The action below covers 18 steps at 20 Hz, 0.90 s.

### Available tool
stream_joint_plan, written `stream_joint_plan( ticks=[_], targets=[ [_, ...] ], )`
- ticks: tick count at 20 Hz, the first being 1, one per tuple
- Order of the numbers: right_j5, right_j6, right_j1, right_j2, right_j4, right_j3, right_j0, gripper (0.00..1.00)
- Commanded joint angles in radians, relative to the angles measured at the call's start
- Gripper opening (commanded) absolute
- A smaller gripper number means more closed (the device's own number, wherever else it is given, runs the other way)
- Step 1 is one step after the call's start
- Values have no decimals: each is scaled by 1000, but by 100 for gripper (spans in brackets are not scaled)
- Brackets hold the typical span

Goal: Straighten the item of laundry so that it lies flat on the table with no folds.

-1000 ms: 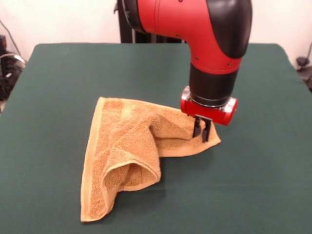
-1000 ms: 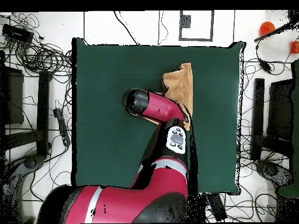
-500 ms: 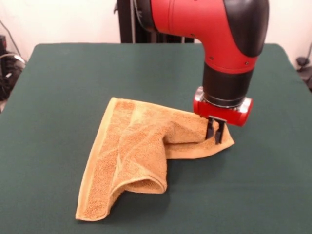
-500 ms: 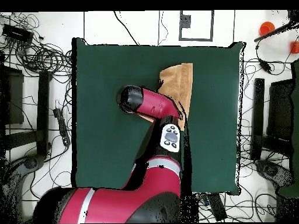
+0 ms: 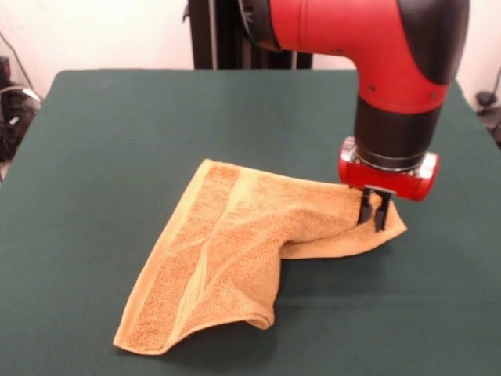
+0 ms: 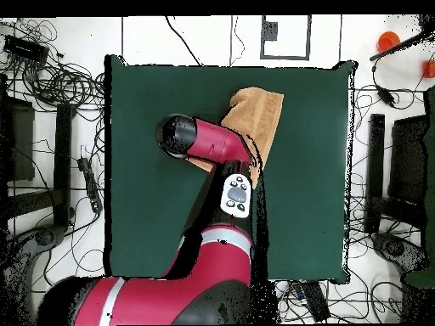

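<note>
Golden towel (image 5: 235,251) lies folded on the bench (image 5: 102,141). The end effector (image 5: 374,211) pinches one corner, probably to drag the fold open.

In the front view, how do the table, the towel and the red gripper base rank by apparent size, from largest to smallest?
1. The table, by far.
2. The towel.
3. The red gripper base, smallest, though it stands above the table, so its size is less sure.

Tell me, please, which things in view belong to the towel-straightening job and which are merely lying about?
Job:
- towel, partly folded over itself
- table
- hand, shut on the towel's corner

Lying about:
- cables on the floor beside the table
- orange cup off the table
</note>
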Motion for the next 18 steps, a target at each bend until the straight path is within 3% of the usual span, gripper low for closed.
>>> stream_joint_plan(
  ticks=[1, 10, 18],
  targets=[
    [113, 306, 39, 58, 65, -39, 51, 0],
    [68, 283, 16, 75, 73, 28, 44, 0],
    [83, 288, 20, 74, 75, 6, 50, 0]
  ],
)
